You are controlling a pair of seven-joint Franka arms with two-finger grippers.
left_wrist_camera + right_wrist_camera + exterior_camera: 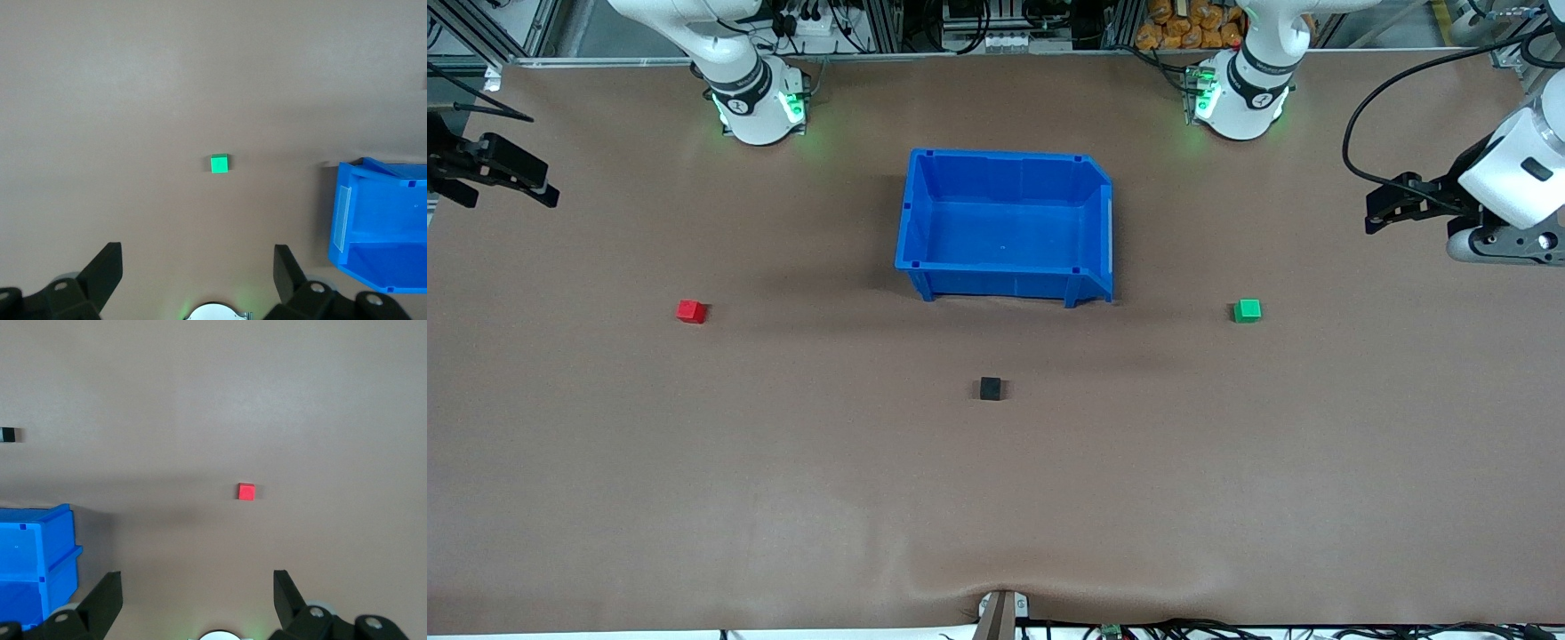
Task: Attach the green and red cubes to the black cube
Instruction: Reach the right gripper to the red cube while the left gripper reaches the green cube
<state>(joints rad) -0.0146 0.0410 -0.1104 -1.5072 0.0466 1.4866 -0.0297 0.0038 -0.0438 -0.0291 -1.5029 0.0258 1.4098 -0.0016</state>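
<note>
Black cube [990, 388]: mid-worktop [783, 498], nearer the front camera than the blue bin [1005, 224], touching nothing. Red cube [691, 310]: toward the right arm's edge. Green cube [1247, 310]: toward the left arm's edge. Left hand [198, 273]: raised over its end edge, fingers apart, empty. Right hand [197, 595]: raised over its own end edge, fingers apart, empty.

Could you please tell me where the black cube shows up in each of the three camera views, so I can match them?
Front view: the black cube sits on the table, nearer the camera than the blue bin.
Left wrist view: not in it; only the green cube and part of the bin show.
Right wrist view: the black cube shows at the picture's edge, partly cut off.
Shared landmark: the blue bin appears in all three views.
</note>
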